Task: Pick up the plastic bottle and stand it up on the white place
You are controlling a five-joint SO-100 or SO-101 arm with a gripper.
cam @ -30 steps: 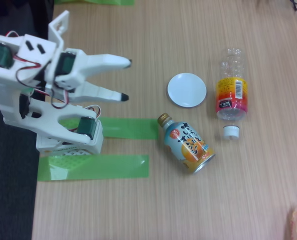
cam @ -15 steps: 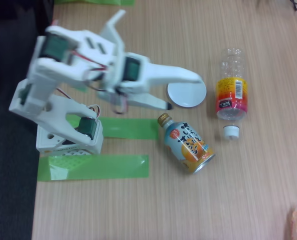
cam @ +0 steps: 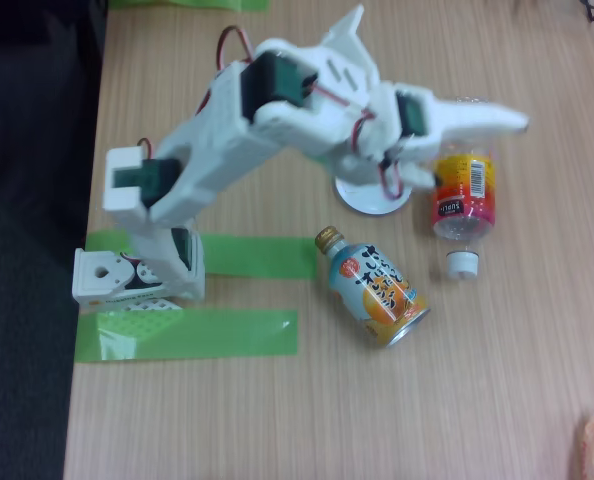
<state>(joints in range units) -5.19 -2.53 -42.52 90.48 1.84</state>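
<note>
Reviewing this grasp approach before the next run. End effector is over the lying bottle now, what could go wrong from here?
1. The bottle lies on its side, round and clear; it may roll or slip as the end effector closes.
2. The can lies close by; a low swing toward the disc might knock it.
3. The arm covers much of the disc in the fixed view, so an off-centre placement could tip the bottle.

The hand point(cam: 477, 150) covers the plastic bottle's point(cam: 464, 195) base — its lower finger perhaps hidden.
</note>
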